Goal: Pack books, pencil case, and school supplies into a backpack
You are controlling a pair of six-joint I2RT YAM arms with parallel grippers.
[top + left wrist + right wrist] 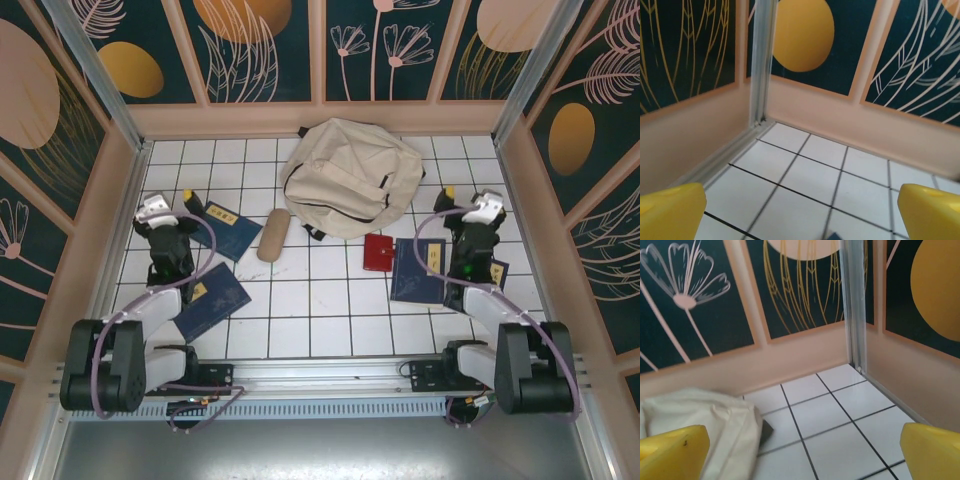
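Overhead view of a white-tiled counter. A large cream-beige backpack lies slumped at its far middle. The backpack looks soft and limp, so it would likely sag when lifted. The fabric beside its dark curved zip line seems the best place to pinch. Whether the zip is open cannot be told.

Just near-left of the backpack lies the tan pencil case, a rounded soft pouch. It is probably light and best pinched across its narrow middle. Near the backpack's front edge, slightly right, sits the small red case, flat and square.

At least 4 navy books lie flat, each with a pale yellow label. 1 book is just beside the red case, and a 2nd book sits farther right of the backpack, partly behind the right arm. A 3rd book and a 4th book lie near-left of the backpack. They look thin, stiff and flush with the tiles, so they likely need lifting by an edge.

The left tool is spread wide and holds nothing. The right tool is equally wide and empty, with the backpack's edge to its left.
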